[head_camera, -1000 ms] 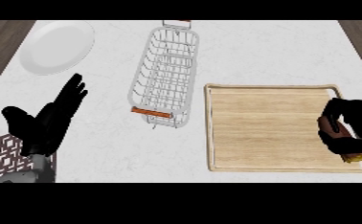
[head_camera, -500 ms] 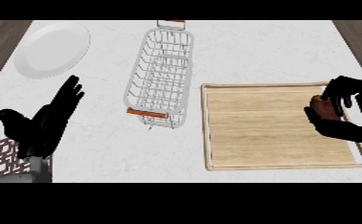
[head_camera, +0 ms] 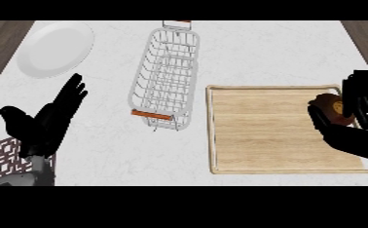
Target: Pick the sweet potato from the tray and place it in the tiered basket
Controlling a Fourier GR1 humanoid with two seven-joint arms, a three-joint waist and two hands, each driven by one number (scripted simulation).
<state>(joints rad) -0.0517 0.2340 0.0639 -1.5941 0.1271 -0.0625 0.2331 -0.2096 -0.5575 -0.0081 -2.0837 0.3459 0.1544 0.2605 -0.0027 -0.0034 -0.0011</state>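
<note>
One robot hand [head_camera: 349, 137], seemingly around potato [head_camera: 334, 109]

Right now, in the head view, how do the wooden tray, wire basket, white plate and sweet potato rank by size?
1. Wooden tray, largest.
2. Wire basket.
3. White plate.
4. Sweet potato, smallest, though the right hand hides part of it.

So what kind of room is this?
Most likely a kitchen: there's a pale stone-like counter, a white plate, a wire basket, and a wooden tray where the right robot hand curls round a sweet potato.
</note>
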